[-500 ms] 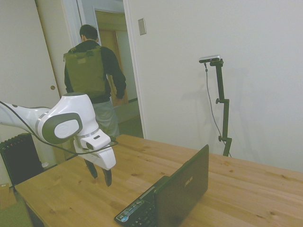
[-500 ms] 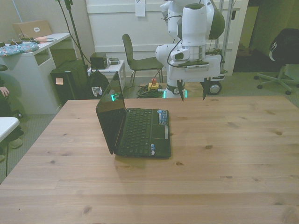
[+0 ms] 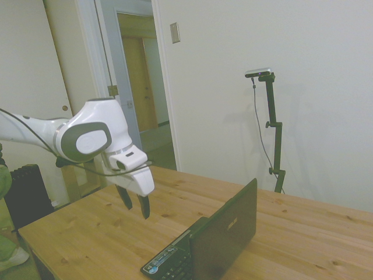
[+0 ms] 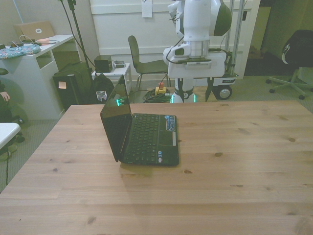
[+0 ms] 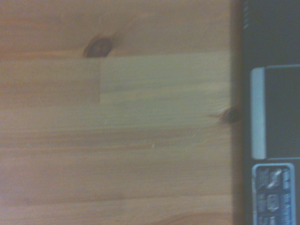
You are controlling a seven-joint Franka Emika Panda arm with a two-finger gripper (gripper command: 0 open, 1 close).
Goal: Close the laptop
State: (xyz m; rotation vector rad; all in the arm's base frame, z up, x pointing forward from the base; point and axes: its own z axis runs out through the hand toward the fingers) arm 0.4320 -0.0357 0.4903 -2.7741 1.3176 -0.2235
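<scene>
The black laptop [image 4: 149,138] stands open on the wooden table [image 4: 234,161], left of centre in the front view. Its screen [image 4: 116,117] is a little past upright and the keyboard is bare. From the side, the matte lid [image 3: 228,236] with its small silver logo faces the camera, and the bluish sticker [image 3: 152,268] shows on the near corner. My gripper [image 3: 135,204] hangs open and empty above the table, apart from the laptop and beside its palm-rest edge. In the front view the gripper [image 4: 193,93] sits over the table's far edge. The wrist view holds bare wood and the laptop's corner with the sticker [image 5: 274,194].
Beyond the table's far edge are a dark chair [image 4: 144,61], black bags [image 4: 78,83] and a white desk [image 4: 36,68]. A person's hand [image 4: 5,95] shows at the front view's left edge, and a trouser leg [image 3: 4,233] at the side view's left edge by an open doorway [image 3: 140,81].
The gripper has risen slightly and shifted toward the laptop's side. The person who stood in the doorway has left it; only a leg shows at the side view's left edge.
</scene>
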